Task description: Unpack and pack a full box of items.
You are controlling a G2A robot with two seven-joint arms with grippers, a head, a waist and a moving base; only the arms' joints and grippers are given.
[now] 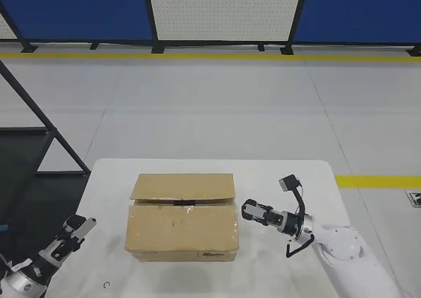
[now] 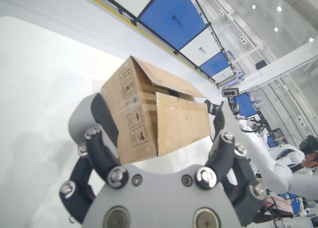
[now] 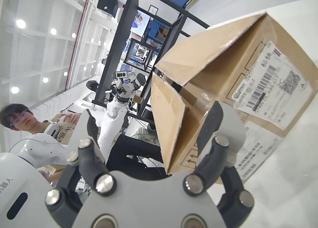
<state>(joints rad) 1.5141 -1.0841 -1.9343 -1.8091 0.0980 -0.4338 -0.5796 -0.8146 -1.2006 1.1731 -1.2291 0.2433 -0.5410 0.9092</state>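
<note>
My right gripper point(image 3: 152, 117) sits spread wide just beside the brown cardboard box point(image 3: 223, 47). I see its top flaps meeting loosely, with a gap. A white barcoded shipping label point(image 3: 273, 84) covers one side, above the white table point(image 3: 295, 164).

**Hidden and too small to tell**

The flaps of the cardboard box point(image 1: 182, 223) lie almost closed, so its inside is hidden; between them shows only a dark slit. On the bench point(image 1: 113, 194), near its front edge, lies a small dark thing point(image 1: 106, 284), too small to tell what it is.
</note>
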